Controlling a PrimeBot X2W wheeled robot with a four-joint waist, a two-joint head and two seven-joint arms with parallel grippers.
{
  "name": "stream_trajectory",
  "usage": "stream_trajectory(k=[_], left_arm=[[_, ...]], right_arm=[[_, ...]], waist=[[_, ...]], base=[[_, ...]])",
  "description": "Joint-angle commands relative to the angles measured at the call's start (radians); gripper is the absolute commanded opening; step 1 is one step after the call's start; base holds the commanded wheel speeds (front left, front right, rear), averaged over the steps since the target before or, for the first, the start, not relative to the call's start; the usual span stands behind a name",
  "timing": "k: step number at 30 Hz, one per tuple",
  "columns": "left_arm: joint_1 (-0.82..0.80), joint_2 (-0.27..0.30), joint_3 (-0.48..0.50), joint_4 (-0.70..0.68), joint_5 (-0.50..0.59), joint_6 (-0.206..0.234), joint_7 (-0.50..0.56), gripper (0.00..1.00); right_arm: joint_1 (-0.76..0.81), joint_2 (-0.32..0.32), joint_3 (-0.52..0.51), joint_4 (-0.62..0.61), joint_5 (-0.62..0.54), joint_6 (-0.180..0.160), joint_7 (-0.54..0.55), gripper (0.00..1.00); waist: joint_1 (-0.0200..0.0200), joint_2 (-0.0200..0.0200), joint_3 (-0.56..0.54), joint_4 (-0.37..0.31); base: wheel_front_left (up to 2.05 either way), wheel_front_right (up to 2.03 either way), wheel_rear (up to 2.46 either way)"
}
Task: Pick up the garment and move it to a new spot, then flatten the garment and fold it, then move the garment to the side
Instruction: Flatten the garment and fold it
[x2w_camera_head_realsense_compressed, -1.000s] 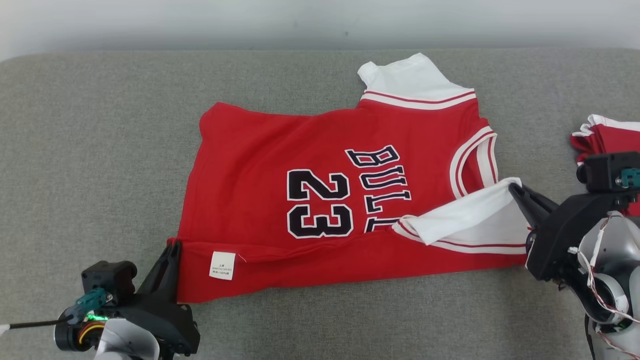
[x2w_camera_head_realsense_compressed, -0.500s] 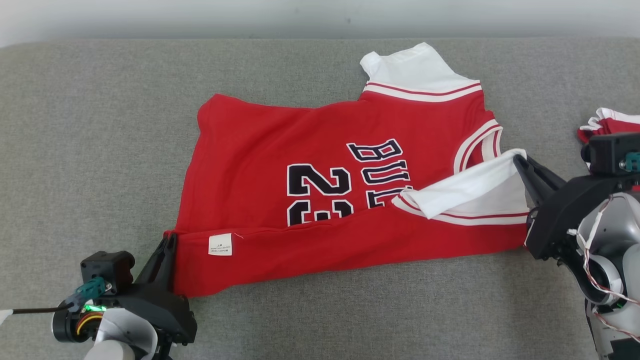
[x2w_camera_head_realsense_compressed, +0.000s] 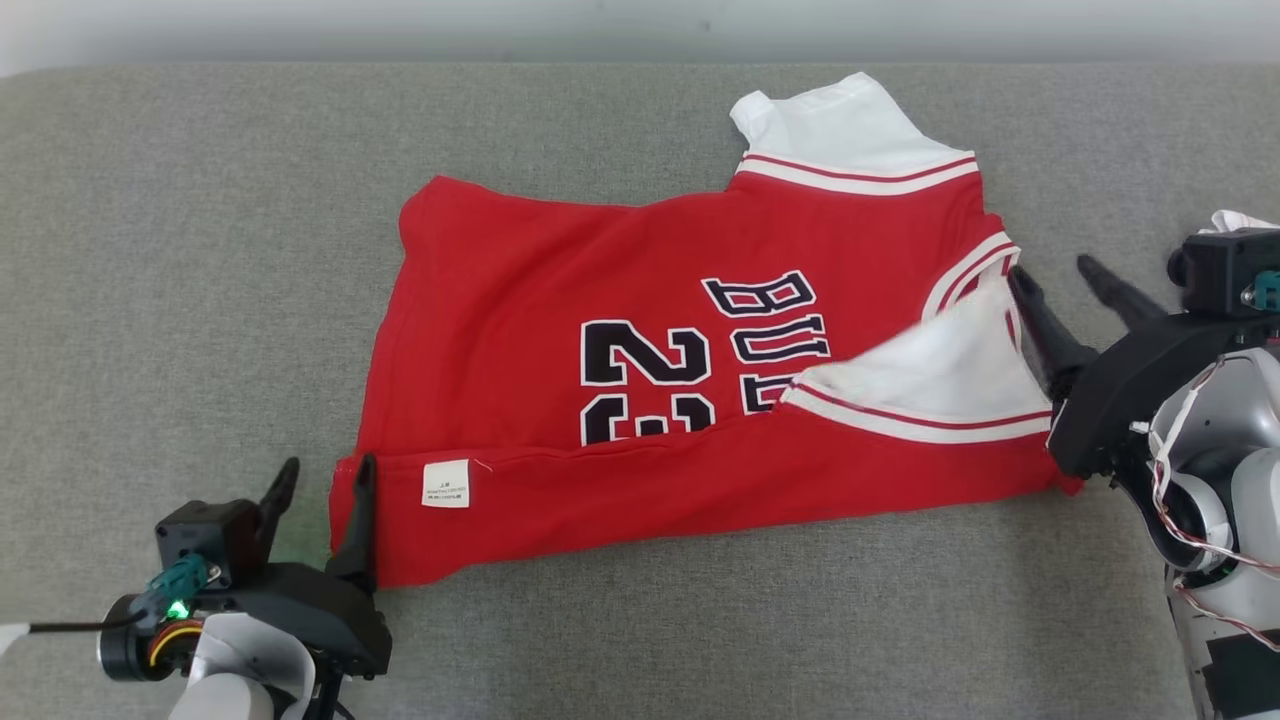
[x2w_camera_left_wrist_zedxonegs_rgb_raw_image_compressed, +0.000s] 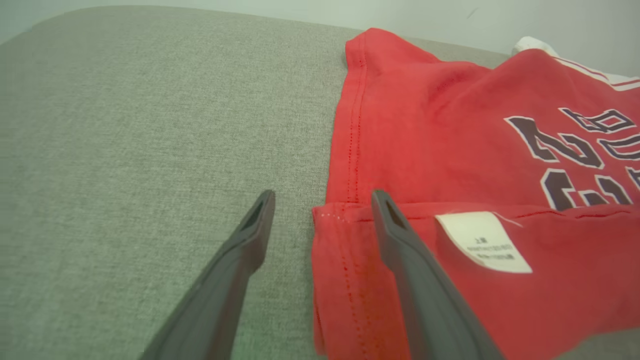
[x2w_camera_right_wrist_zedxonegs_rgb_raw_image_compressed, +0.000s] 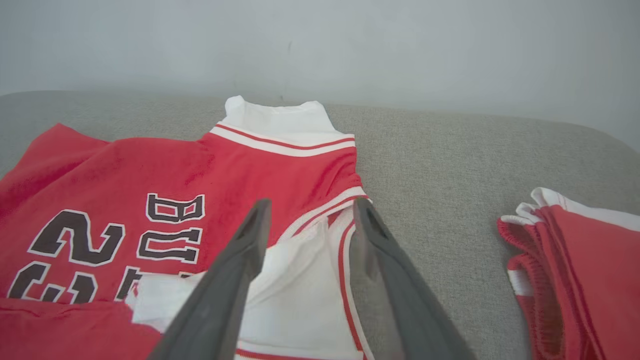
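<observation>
The red jersey (x2w_camera_head_realsense_compressed: 560, 260) reads "23" and seemingly "BUL"; print on the white tag (x2w_camera_head_realsense_compressed: 445, 483) is illegible. Both the left claw (x2w_camera_head_realsense_compressed: 327, 466) and right claw (x2w_camera_head_realsense_compressed: 1050, 268) gape, empty.

The shirt (x2w_camera_head_realsense_compressed: 520, 280) is bright red. Its sleeves (x2w_camera_head_realsense_compressed: 850, 125) are white, each with a band of white and thin red stripes at the seam. The number 23 (x2w_camera_head_realsense_compressed: 640, 358) and the letters (x2w_camera_head_realsense_compressed: 770, 335) are black with a white outline. The label (x2w_camera_head_realsense_compressed: 446, 483) is white with small dark print. The table top is grey with a fine woven speckle, the wall (x2w_camera_head_realsense_compressed: 400, 25) pale grey. The folded clothes (x2w_camera_right_wrist_zedxonegs_rgb_raw_image_compressed: 585, 270) are red with white edges. The left gripper (x2w_camera_head_realsense_compressed: 328, 462) and right gripper (x2w_camera_head_realsense_compressed: 1050, 266) are black.
</observation>
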Motion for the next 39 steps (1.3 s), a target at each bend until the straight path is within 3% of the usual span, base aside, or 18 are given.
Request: stream_trajectory(k=[1, 6, 13, 18, 27, 39], left_arm=[[0.004, 0.001, 0.007, -0.003, 0.006, 0.007, -0.015, 1.0], [0.049, 0.007, 0.019, -0.027, 0.013, 0.032, -0.051, 1.0], [0.129, -0.003, 0.002, -0.101, -0.011, 0.044, -0.001, 1.0], [0.131, -0.005, -0.023, -0.094, -0.023, 0.049, 0.066, 1.0], [0.095, 0.006, -0.062, -0.025, 0.023, 0.074, 0.117, 1.0], [0.08, 0.002, -0.061, 0.035, 0.016, 0.104, 0.135, 1.0]], right_arm=[[-0.016, 0.007, -0.002, 0.001, -0.011, -0.003, -0.019, 1.0], [0.007, 0.013, -0.027, 0.0, -0.041, -0.003, -0.02, 1.0], [0.168, -0.002, -0.087, -0.123, -0.076, -0.003, 0.23, 1.0], [0.25, 0.031, -0.146, -0.217, -0.106, -0.003, 0.311, 1.0], [0.273, 0.083, -0.172, -0.183, -0.166, -0.003, 0.362, 1.0], [0.238, 0.127, -0.192, -0.099, -0.196, -0.003, 0.316, 1.0]], waist=[[0.0, -0.0001, -0.001, 0.003], [0.0, -0.0001, -0.016, 0.008], [0.0, -0.0001, -0.036, 0.009], [0.0, -0.0001, -0.033, 0.0], [0.0, -0.0001, -0.017, -0.011], [0.0, -0.0001, -0.012, -0.003]], base=[[0.0, 0.0, 0.0], [0.0, 0.0, 0.0], [0.0, 0.0, 0.0], [0.0, 0.0, 0.0], [0.0, 0.0, 0.0], [0.0, 0.0, 0.0]])
